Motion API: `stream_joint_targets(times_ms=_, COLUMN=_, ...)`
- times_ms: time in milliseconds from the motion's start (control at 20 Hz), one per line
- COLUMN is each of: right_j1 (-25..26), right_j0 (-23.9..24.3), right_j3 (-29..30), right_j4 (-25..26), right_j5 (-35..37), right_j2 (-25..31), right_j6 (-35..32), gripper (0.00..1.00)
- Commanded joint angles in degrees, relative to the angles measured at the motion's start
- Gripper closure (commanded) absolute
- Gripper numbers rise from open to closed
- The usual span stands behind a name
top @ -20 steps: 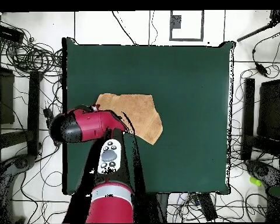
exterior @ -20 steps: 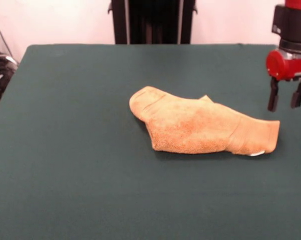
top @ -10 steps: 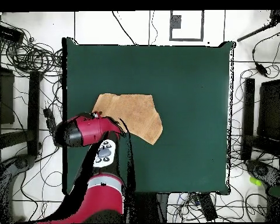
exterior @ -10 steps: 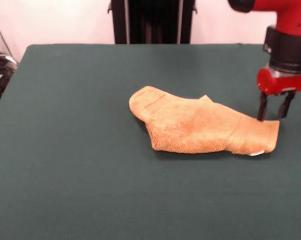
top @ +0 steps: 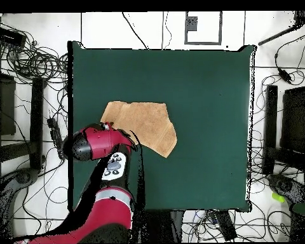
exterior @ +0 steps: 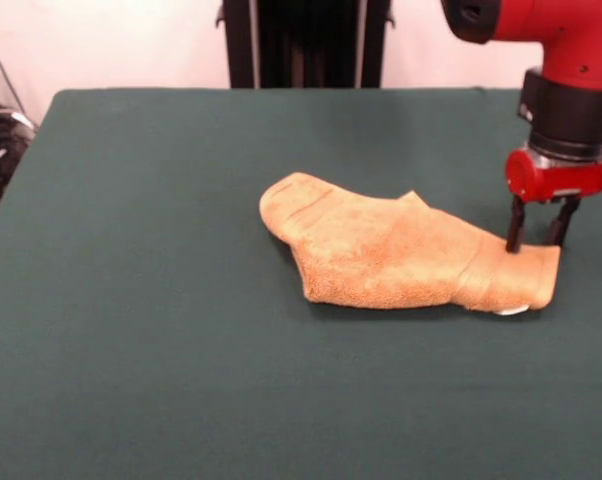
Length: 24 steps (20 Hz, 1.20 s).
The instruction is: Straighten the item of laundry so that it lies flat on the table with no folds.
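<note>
In the front view, the towel (exterior: 406, 253) lies folded and bunched on the table (exterior: 141, 300), a little right of the middle, with its white tag (exterior: 513, 310) partly hidden under the right end. The gripper (exterior: 533, 240) stands over this end, its two fingers apart, the tips touching the upper edge. In the overhead view, the arm (top: 98, 143) covers the gripper and one corner of the towel (top: 145, 125), so the fingers are not visible there.

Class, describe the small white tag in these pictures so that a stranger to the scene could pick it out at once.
Start at the dark green table and find the golden-orange towel lying folded on it. Follow the towel to the end under the open gripper. The small white tag peeks from that end's front edge, the only white spot on the cloth.
</note>
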<state>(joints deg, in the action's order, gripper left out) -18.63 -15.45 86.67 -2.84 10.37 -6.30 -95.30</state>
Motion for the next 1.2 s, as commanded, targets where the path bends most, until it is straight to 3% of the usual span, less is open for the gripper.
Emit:
stream_joint_targets(times_ms=50, right_j1=11.69, right_j0=-0.70, right_j3=-3.24, right_j4=-5.55, right_j5=-5.00, right_j2=1.52, right_j6=-15.59, gripper=0.00)
stream_joint_targets(times_ms=250, right_j1=11.85, right_j0=0.14, right_j3=-2.93, right_j4=-7.26, right_j5=-4.62, right_j2=3.20, right_j6=-15.15, gripper=0.00)
stream_joint_targets(times_ms=650, right_j1=11.58, right_j0=4.58, right_j3=-1.61, right_j4=-5.59, right_j5=-5.11, right_j2=8.14, right_j6=-10.96, gripper=0.00)
stream_joint_targets(times_ms=1200, right_j1=13.87, right_j0=3.97, right_j3=-5.03, right_j4=-6.27, right_j5=-5.11, right_j2=6.49, right_j6=-11.47, gripper=0.00)
